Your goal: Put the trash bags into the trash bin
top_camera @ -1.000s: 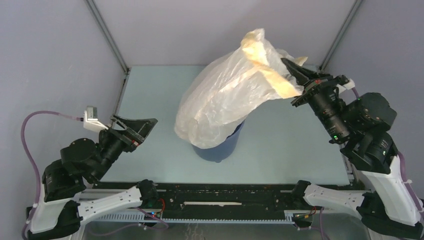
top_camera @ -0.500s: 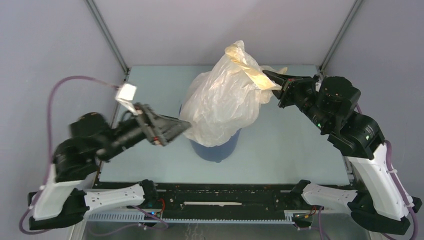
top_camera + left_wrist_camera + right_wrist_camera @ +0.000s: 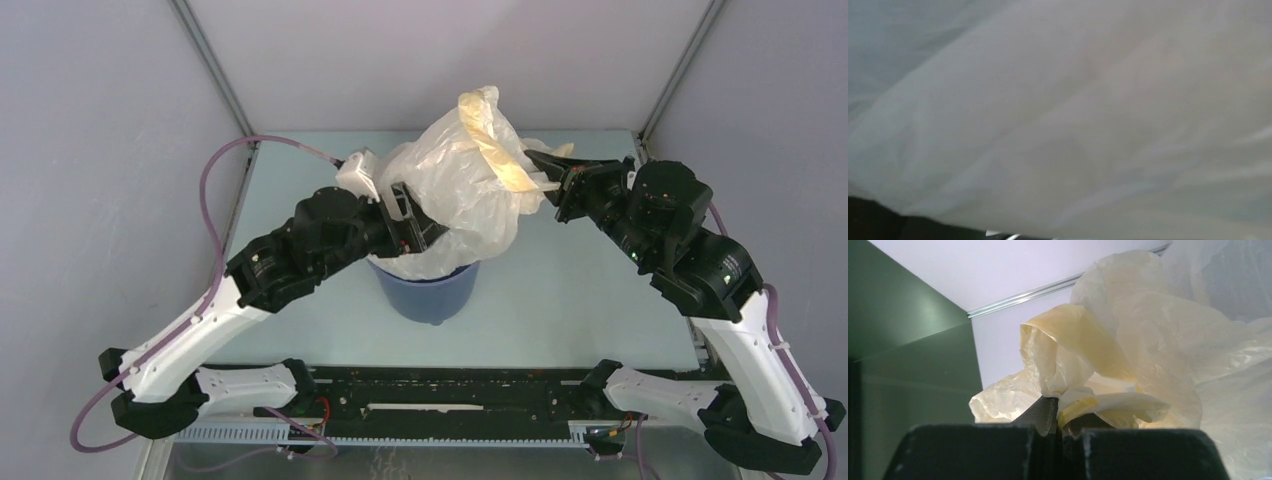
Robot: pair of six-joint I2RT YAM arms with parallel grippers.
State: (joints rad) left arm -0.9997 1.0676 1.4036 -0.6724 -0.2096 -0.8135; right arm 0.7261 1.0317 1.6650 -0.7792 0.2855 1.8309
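The trash bag (image 3: 462, 190), wrinkled translucent cream film, is bunched up over the mouth of the blue trash bin (image 3: 432, 292) at the table's middle, its lower part hanging above the bin. My right gripper (image 3: 537, 172) is shut on the bag's yellowish rim and holds it up from the right; the right wrist view shows the rim (image 3: 1108, 407) pinched between the fingertips of this gripper (image 3: 1060, 415). My left gripper (image 3: 420, 218) looks open and presses into the bag's left side just above the bin. The left wrist view shows mostly bag film (image 3: 1058, 110).
The pale blue table (image 3: 590, 280) ends at grey walls with metal corner posts (image 3: 215, 75) at the back. A black rail (image 3: 450, 385) runs along the near edge between the arm bases. The left arm's purple cable (image 3: 215, 180) loops over the table's left side.
My left arm has swung right from the table's left side and pushed into the bag above the bin. My right gripper has carried the rim left and lower, and the bag has bunched over the bin.
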